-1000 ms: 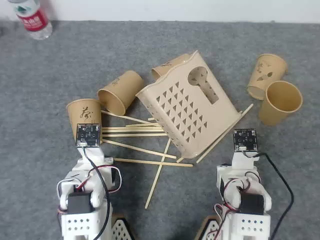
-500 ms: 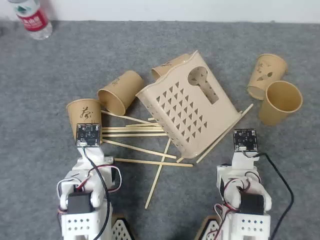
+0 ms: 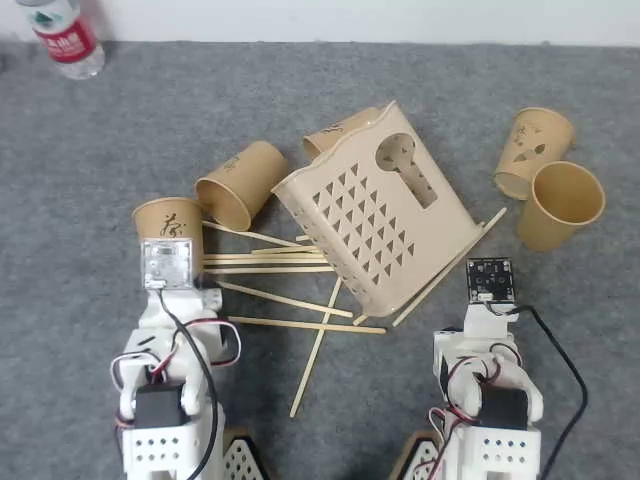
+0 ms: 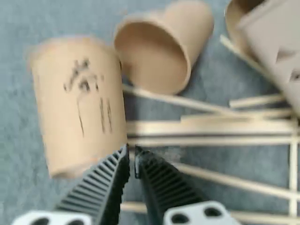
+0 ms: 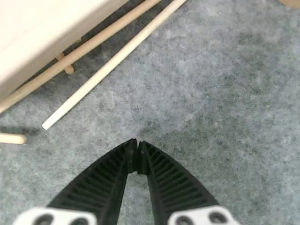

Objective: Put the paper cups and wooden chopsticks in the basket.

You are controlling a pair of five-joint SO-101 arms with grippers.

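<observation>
A beige basket (image 3: 375, 212) lies tipped over mid-table. Several wooden chopsticks (image 3: 270, 265) are scattered beside and under it. A printed paper cup (image 3: 168, 222) lies left of them, and another cup (image 3: 240, 184) lies on its side nearby. A third cup (image 3: 335, 130) pokes out behind the basket. Two more cups (image 3: 533, 148) (image 3: 561, 205) sit at the right. My left gripper (image 4: 131, 153) is shut and empty, its tips just short of the printed cup (image 4: 79, 103) and the chopsticks (image 4: 211, 127). My right gripper (image 5: 137, 144) is shut over bare carpet, near two chopsticks (image 5: 112, 60) and the basket (image 5: 42, 33).
A plastic bottle (image 3: 65, 35) with a red label lies at the far left corner. Grey carpet (image 3: 560, 100) covers the table. The left arm's wrist (image 3: 167, 264) and the right arm's wrist (image 3: 490, 280) sit at the near side.
The left arm's wrist has tilted and shifted slightly toward the printed cup. The right arm, the basket, cups and chopsticks have not moved.
</observation>
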